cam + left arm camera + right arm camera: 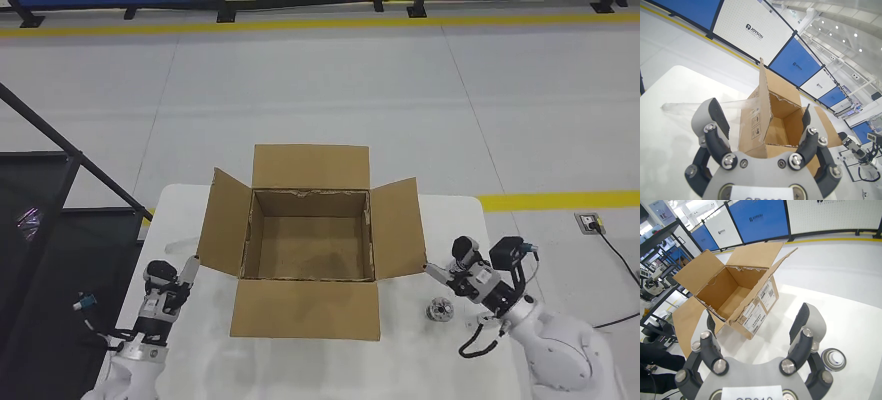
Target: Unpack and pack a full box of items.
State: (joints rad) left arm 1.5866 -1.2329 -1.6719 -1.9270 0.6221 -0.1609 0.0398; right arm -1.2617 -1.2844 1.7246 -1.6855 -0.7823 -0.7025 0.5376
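Judging the small metal ring beside the open box: rigid, smooth, probably slippery; pinch across its outer rim. Both the left claw and right claw gape wide, empty.

The box stands in the middle of the table, with its four flaps turned outward: one behind it, one before it, one on each side. The left gripper is left of the box, near the left flap and apart from it. The right gripper is right of the box, just beside the right flap. A small round part lies on the table right of the box, near its front corner. A strip of tape runs from the left wall of the box out to the table.
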